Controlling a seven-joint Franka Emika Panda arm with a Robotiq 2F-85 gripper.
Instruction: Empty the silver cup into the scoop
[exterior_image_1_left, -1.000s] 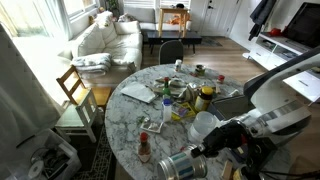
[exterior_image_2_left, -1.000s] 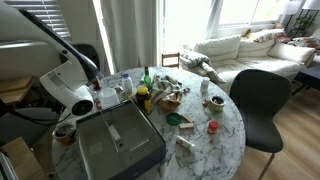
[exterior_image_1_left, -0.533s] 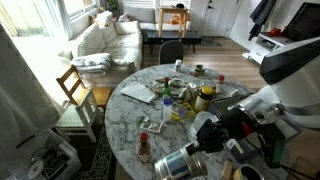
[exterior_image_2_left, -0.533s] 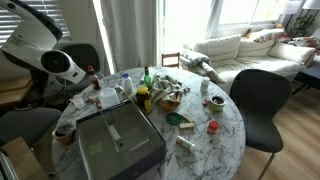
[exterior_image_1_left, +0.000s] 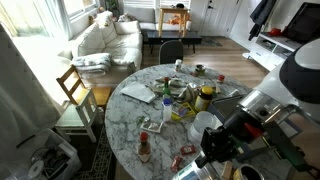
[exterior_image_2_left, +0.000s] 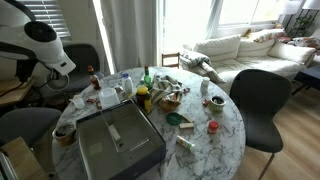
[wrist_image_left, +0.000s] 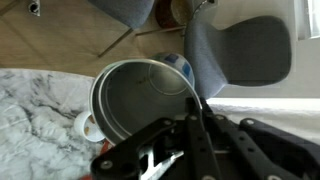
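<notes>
- In an exterior view, the camera sits high and close behind the gripper (exterior_image_1_left: 213, 150). It faces across the round marble table (exterior_image_1_left: 128, 118) to the sofa (exterior_image_1_left: 105, 40) far beyond.
- In an exterior view, the camera looks from another side of the table; the arm (exterior_image_2_left: 40, 45) enters far left, its end probably hidden.
- The wrist view looks along the fingers (wrist_image_left: 210, 145), very near the silver cup (wrist_image_left: 140, 95).
- Both exterior views share the tabletop and the sofa.

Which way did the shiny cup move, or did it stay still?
Yes, it moved. In an exterior view the cup slid rightward in the picture, away from the red-topped bottle, and sank toward the bottom edge.
</notes>
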